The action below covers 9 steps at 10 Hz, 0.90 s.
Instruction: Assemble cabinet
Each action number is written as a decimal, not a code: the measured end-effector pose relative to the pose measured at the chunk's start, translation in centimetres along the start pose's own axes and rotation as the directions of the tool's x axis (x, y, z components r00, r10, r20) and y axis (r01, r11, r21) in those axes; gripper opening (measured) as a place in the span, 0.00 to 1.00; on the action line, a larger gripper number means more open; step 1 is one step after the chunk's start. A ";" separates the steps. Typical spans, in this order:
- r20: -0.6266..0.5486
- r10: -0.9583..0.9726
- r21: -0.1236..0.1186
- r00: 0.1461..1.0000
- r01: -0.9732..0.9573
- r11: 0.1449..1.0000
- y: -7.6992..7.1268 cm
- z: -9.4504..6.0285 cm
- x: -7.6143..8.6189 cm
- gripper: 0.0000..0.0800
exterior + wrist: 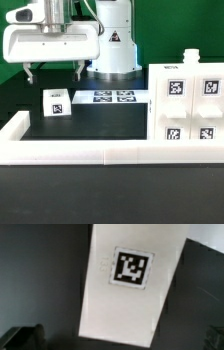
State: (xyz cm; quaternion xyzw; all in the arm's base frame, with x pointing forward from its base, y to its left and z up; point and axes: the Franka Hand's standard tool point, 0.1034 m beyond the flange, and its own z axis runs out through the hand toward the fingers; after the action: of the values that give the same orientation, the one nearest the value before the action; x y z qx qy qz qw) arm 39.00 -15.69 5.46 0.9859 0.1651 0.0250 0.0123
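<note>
Dark-fingered gripper [56,72] spread wide, empty, poised above loose white panel [57,102] on black mat [100,125], well apart from cabinet box [190,105] toward exterior view's right. Probably light, stiff, slick plastic; best pinched across narrow sides, near middle, clear of tag [132,268].

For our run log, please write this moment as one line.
gripper: open, empty, above loose tagged part, not touching | loose tagged part: on black mat | cabinet box: exterior view's right | marker board: flat on mat

One large white cabinet box [190,110] showing four tags, one small tagged block [55,102], and one marker board [113,96].
</note>
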 end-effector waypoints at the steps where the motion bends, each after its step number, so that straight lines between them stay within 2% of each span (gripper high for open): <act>1: 0.005 -0.010 -0.005 1.000 0.010 1.000 0.1 0.6 -0.6 1.00; 3: 0.016 -0.007 -0.016 1.000 0.007 1.000 -0.2 2.2 -1.8 1.00; 5: 0.037 -0.001 -0.014 0.999 0.001 1.000 -0.1 3.7 -3.0 1.00; 7: 0.051 0.000 -0.005 0.999 0.000 1.000 -0.3 4.4 -3.5 1.00; 9: 0.050 0.005 -0.010 0.999 -0.005 1.000 -0.4 4.5 -3.5 1.00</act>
State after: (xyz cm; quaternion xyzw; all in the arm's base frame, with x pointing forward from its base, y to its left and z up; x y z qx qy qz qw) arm 35.77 -16.56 0.75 0.9865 0.1622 0.0012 0.0212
